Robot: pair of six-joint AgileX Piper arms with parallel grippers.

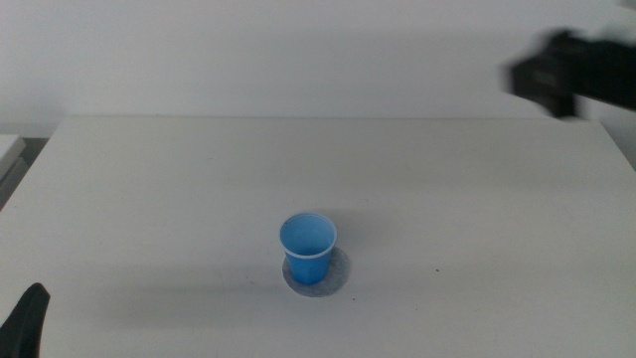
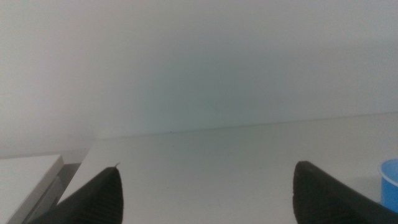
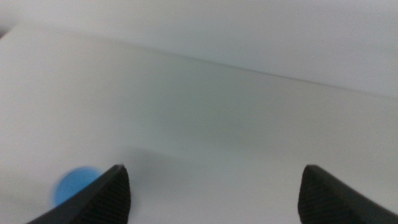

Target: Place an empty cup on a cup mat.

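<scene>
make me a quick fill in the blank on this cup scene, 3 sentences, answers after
1. The cup stands upright on the ____.
2. The colour of the cup is ____.
3. The right gripper and the left gripper both have their jaws ____, holding nothing.

Missing words: cup mat; blue; open

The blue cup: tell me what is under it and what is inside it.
The blue cup stands upright on the grey cup mat, covering its middle; only the mat's edge shows. Inside, only blue wall shows; the bottom is hidden.
</scene>
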